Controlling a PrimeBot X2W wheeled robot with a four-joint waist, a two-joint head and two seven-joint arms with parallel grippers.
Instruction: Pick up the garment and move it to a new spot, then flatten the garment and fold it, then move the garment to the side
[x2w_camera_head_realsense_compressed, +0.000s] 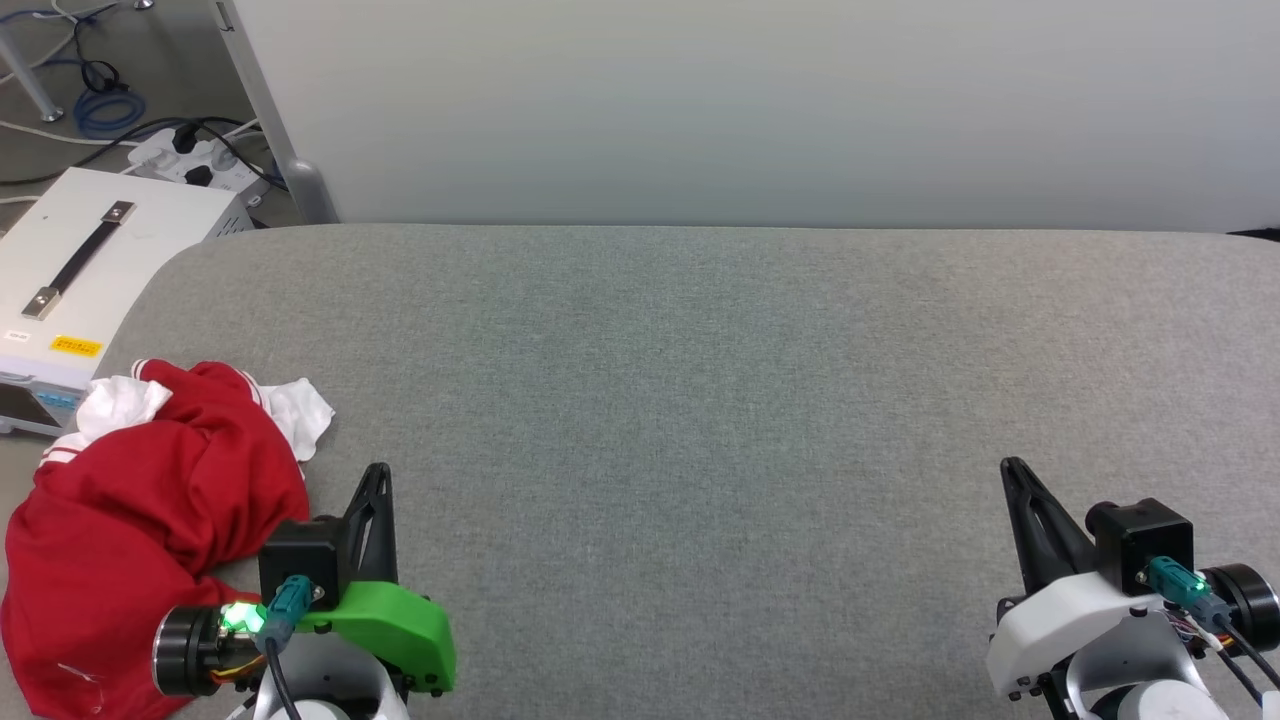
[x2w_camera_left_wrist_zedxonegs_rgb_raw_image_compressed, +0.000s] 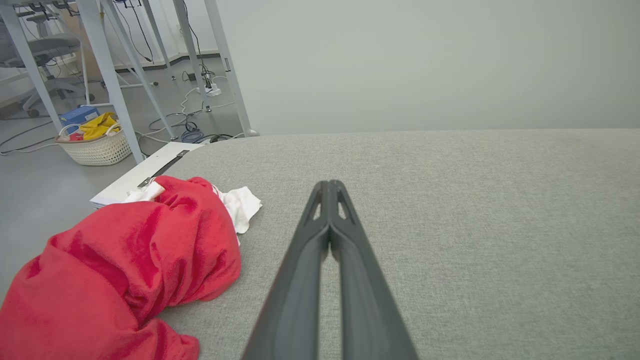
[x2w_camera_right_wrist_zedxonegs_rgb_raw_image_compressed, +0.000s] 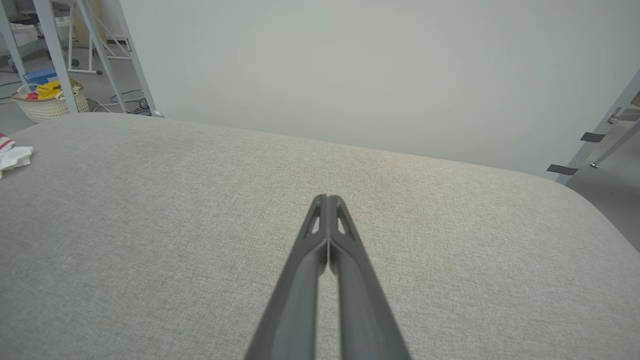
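The garment (x2w_camera_head_realsense_compressed: 140, 510) lies crumpled in a red heap with white sleeves at the near left corner of the grey padded table (x2w_camera_head_realsense_compressed: 700, 400). In the left wrist view the garment (x2w_camera_left_wrist_zedxonegs_rgb_raw_image_compressed: 130, 260) bulks up left of the fingers, apart from them. My left gripper (x2w_camera_head_realsense_compressed: 378, 472) is shut and empty, just right of the heap; its tips (x2w_camera_left_wrist_zedxonegs_rgb_raw_image_compressed: 329, 184) meet over bare fabric. My right gripper (x2w_camera_head_realsense_compressed: 1010, 465) is shut and empty at the near right, and its tips (x2w_camera_right_wrist_zedxonegs_rgb_raw_image_compressed: 327, 198) are pressed together above the table. A white sleeve edge (x2w_camera_right_wrist_zedxonegs_rgb_raw_image_compressed: 12, 156) shows far left in the right wrist view.
A white case with a black handle (x2w_camera_head_realsense_compressed: 70, 270) stands on the floor beyond the table's left edge, near a power strip and cables (x2w_camera_head_realsense_compressed: 190, 155). A pale wall (x2w_camera_head_realsense_compressed: 750, 100) backs the table. A wicker basket (x2w_camera_left_wrist_zedxonegs_rgb_raw_image_compressed: 95, 145) and metal frame legs (x2w_camera_left_wrist_zedxonegs_rgb_raw_image_compressed: 107, 75) stand further left.
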